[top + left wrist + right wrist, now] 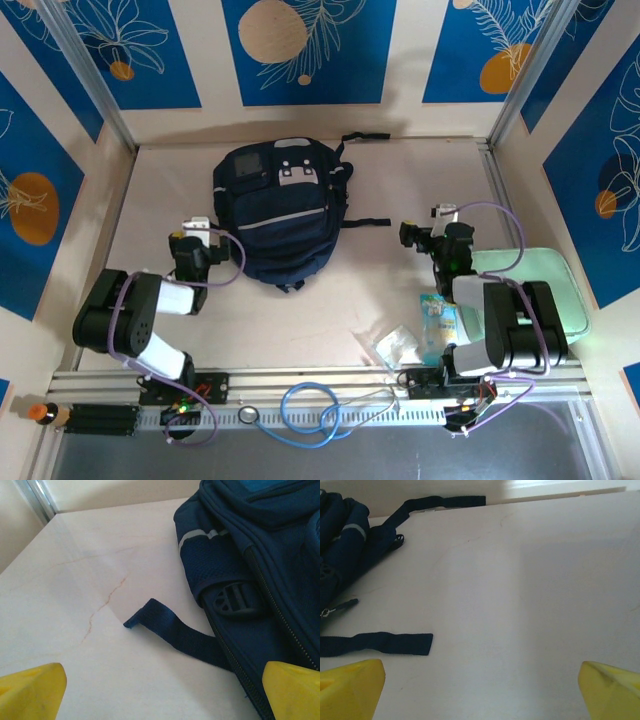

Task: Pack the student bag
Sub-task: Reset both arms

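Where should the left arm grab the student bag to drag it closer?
Probably the loose side strap of the student bag. It trails onto the table toward the open left gripper, tip curled up; the body is bulky and lies flat. Come low from the left arm's side, fingers across the webbing.

Student bag (280, 215) back-centre on table (370, 280), zip case (545, 265) far right, packets (415, 340) near front — left of case.

left wrist: student bag (260, 555) cut off at top and right edges, left fingertips (32, 692) cropped at bottom | right wrist: bag cut at left edge, right fingertips (350, 687) cropped | top: mint case (565, 290) partly behind right arm (500, 320); small packets (400, 345) too small to identify
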`<state>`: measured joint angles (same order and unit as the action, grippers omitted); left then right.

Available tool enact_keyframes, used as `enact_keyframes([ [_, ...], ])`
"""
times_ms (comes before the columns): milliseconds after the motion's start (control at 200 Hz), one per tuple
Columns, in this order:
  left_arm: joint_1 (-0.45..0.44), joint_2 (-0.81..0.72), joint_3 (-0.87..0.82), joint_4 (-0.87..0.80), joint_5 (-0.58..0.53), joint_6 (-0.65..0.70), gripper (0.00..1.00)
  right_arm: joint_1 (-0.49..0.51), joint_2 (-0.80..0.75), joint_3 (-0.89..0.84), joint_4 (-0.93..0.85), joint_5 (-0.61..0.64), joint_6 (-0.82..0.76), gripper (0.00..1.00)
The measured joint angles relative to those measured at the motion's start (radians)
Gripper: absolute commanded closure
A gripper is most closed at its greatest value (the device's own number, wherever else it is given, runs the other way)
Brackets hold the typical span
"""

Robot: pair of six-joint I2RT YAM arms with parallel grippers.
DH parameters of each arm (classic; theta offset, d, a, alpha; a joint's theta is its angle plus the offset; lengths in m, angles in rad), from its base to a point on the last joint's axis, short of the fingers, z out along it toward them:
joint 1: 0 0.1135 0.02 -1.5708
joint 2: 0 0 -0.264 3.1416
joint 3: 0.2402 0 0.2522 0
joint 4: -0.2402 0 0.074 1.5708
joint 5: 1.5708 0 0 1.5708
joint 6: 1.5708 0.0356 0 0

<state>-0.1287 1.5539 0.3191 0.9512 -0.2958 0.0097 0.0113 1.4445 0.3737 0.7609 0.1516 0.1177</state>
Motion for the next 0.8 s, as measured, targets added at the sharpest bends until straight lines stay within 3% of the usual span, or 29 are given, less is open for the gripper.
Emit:
enact_keyframes([
  [125, 0.0, 0.006, 0.008, 0.0, 0.0, 0.0, 0.0, -0.001, 0.072, -0.001, 0.043, -0.027, -0.003, 0.01],
  [800, 0.001, 0.007, 0.023, 0.006, 0.0, 0.0, 0.0, -0.005, 0.078, 0.024, 0.039, -0.037, -0.003, 0.01],
])
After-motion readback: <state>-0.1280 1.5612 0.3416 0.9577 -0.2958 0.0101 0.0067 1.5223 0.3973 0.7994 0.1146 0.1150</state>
